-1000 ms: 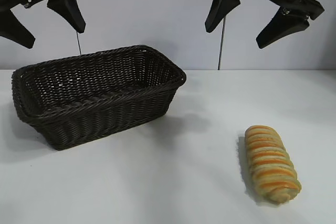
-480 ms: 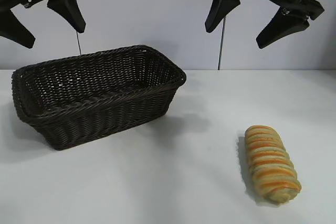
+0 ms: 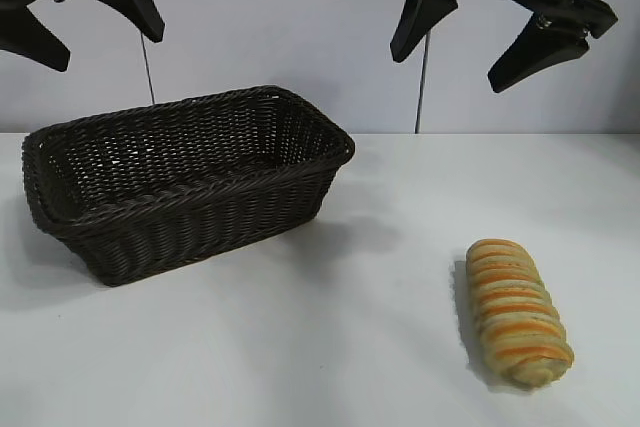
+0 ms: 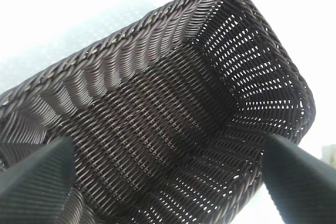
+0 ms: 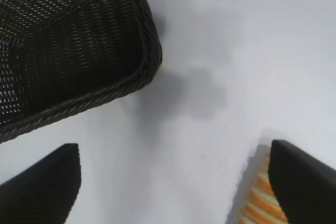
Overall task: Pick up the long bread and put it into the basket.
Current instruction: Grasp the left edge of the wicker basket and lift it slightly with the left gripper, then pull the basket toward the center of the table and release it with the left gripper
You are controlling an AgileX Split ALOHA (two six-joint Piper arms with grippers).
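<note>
The long bread [image 3: 515, 312], tan-yellow with orange-brown stripes, lies on the white table at the front right; an end of it shows in the right wrist view [image 5: 258, 205]. The dark brown wicker basket [image 3: 190, 209] stands at the left and holds nothing; it fills the left wrist view [image 4: 157, 124] and a corner shows in the right wrist view [image 5: 79, 40]. My left gripper [image 3: 95, 37] hangs open high above the basket. My right gripper [image 3: 460, 62] hangs open high above the table, up and behind the bread. Neither holds anything.
The white table [image 3: 350, 347] runs to a pale back wall. Two thin vertical rods [image 3: 421, 82] stand behind the table.
My left gripper has risen a little. The right gripper, bread and basket have not moved.
</note>
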